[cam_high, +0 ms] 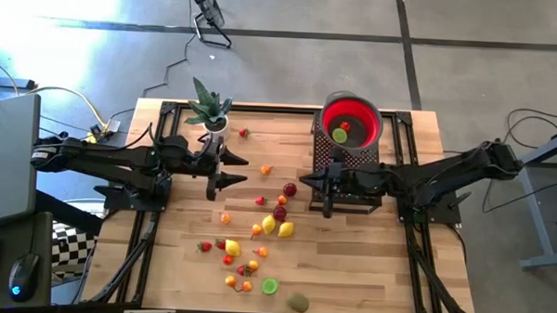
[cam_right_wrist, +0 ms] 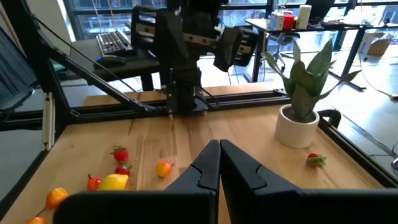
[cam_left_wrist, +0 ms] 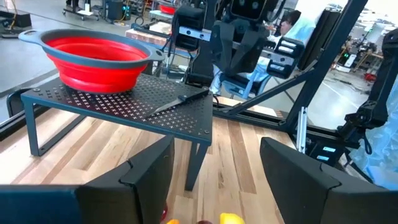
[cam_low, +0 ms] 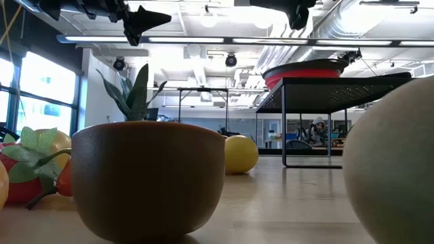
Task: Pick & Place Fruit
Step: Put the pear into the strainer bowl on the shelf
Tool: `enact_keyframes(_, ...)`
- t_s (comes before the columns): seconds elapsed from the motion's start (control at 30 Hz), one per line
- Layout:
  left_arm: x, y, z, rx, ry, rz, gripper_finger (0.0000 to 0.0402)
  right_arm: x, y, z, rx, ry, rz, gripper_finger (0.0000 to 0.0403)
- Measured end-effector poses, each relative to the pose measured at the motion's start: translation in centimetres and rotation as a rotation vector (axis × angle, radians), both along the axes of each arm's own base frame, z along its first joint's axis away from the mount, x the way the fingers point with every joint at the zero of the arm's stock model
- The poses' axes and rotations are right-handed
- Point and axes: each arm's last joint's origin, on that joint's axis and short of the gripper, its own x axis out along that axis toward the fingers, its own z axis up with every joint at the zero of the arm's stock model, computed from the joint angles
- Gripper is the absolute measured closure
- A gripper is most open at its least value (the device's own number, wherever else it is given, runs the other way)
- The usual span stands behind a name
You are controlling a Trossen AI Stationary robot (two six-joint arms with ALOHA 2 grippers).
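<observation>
Left gripper point(cam_high: 242, 170) hangs spread and empty over the scattered fruit point(cam_high: 257, 232), seemingly poised to pick; right gripper point(cam_high: 303, 183), clenched on nothing, waits beside the red bowl point(cam_high: 352, 119).

Low view: brown bowl-like shape point(cam_low: 149, 177) close to lens, blurred, hides surface behind it. Pale round object point(cam_low: 397, 169) cut off by right edge; kind unclear. Red fruit with green leaves point(cam_low: 27, 166) cut by left edge. Both arms cropped at top edge.

Left wrist view: yellow fruit point(cam_left_wrist: 231, 219) cut by bottom edge. Red bowl point(cam_left_wrist: 99, 59) contents hidden by its wall.

High view: scattered fruit point(cam_high: 257, 232) small but recognisable, lemons and strawberries among them.
</observation>
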Motion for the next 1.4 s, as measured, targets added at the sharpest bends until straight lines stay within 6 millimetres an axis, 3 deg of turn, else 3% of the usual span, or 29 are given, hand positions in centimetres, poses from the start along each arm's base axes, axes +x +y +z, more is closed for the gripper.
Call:
enact_keyframes(0.5, -0.2, -3.0, -0.7, 0.023, 0.07, 0.022, 0.0263, -0.1, 0.1, 0.1, 0.004, -0.003, 0.026, 0.04)
enact_keyframes(0.97, -0.3, -3.1, -1.2, -0.029, 0.122, 0.019, 0.0268, -0.1, 0.1, 0.1, 0.004, -0.002, 0.026, 0.04)
enact_keyframes(1.4, -1.0, -5.7, -1.4, -0.073, 0.143, -0.013, 0.0268, 0.0, 0.1, 0.3, -0.019, -0.017, 0.03, 0.0401)
